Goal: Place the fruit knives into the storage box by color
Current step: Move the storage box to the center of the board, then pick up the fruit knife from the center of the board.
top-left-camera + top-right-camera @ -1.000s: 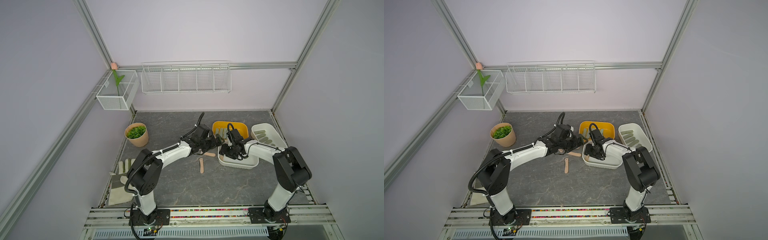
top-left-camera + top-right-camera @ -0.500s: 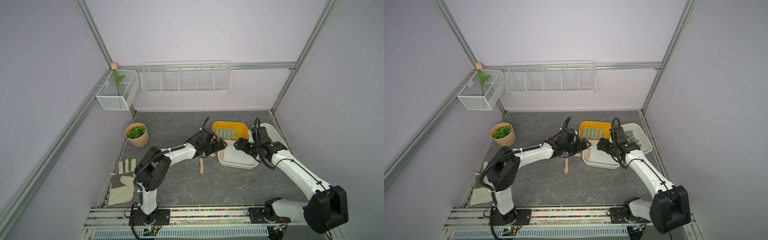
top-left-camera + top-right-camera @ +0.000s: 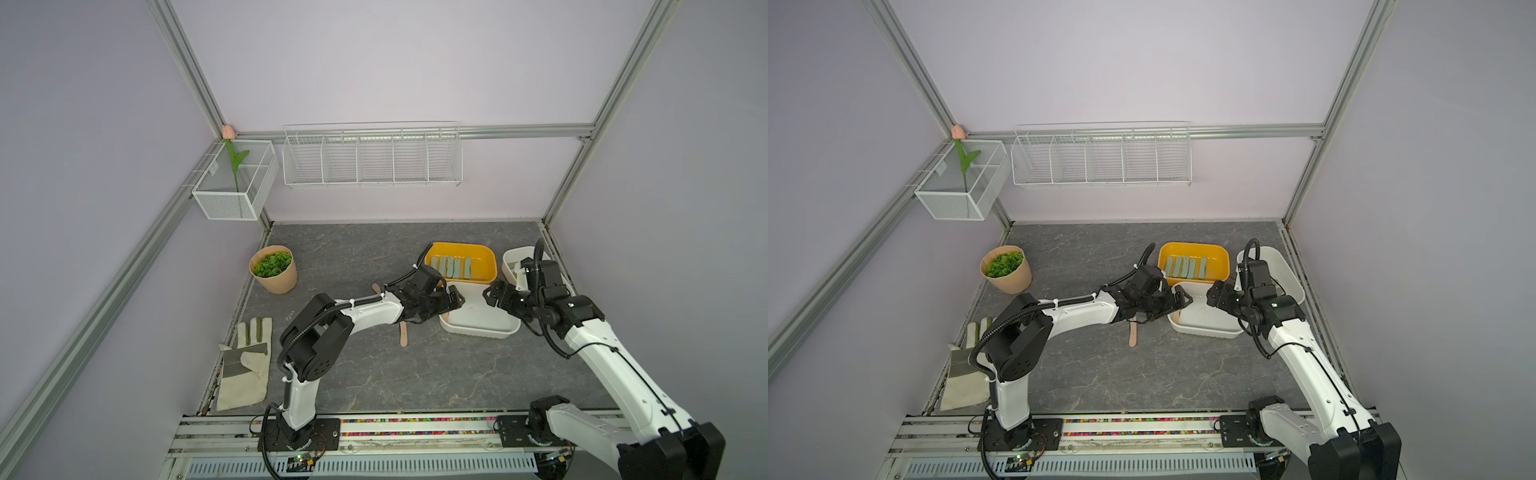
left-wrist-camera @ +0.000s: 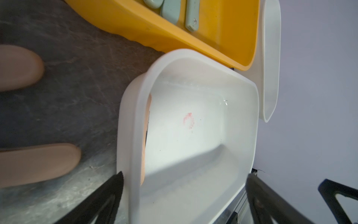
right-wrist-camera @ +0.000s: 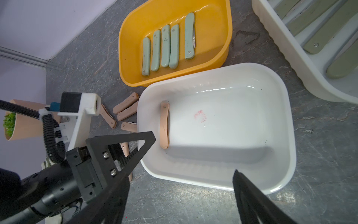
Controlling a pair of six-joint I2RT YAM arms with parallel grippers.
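Observation:
One peach-pink fruit knife [image 5: 164,126] lies inside the white storage box [image 5: 286,135], against its left wall. Several more pink knives [image 5: 126,102] lie on the table beside that box, one of them nearer the front [image 3: 403,334]. The yellow box [image 3: 461,246] holds several mint-teal knives [image 5: 166,46]. A second white box [image 5: 290,48] holds olive knives. My left gripper [image 3: 456,300] is open at the white box's left edge, nothing in it. My right gripper [image 3: 490,295] is open above the box's right part, holding nothing.
A pale work glove [image 3: 245,365] lies at the front left. A potted plant [image 3: 274,270] stands at the back left. A wire rack [image 3: 370,158] and a wire basket with a tulip [image 3: 232,183] hang on the walls.
My right gripper has opened wider and drawn back to the right across the white box. My left gripper has shifted right to the box's left edge.

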